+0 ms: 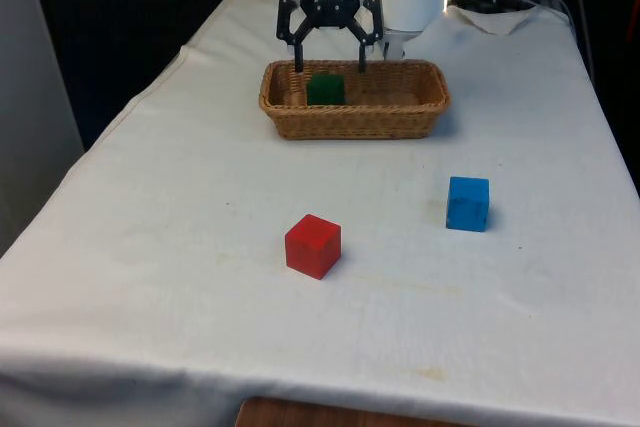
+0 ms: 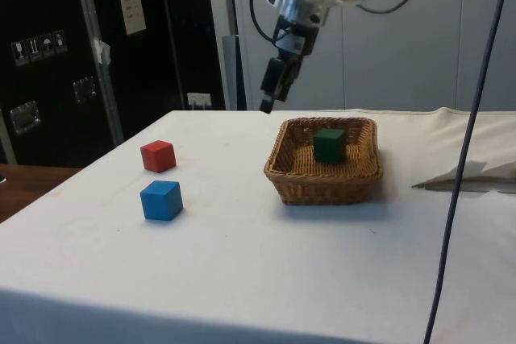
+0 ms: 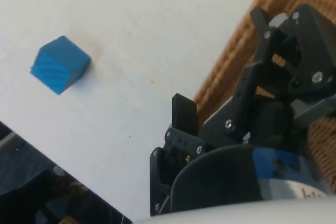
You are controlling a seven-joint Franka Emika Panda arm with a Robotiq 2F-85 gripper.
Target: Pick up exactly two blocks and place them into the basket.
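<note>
Green block (image 1: 325,89) is in the basket (image 1: 352,123) w/ pincer (image 1: 331,55) released above; we'd grab the red block (image 1: 313,245) next, centred, fingers square on its sides.

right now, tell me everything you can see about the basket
The basket is a shallow, rectangular tray of tan woven wicker with a thicker braided rim and rounded corners. It sits upright and flat on the white cloth at the table's far end. A green block rests inside it, toward the front view's left end; the rest of its floor is bare. The open gripper hangs above it without touching. The red block and blue block lie apart from it on the cloth.
</note>
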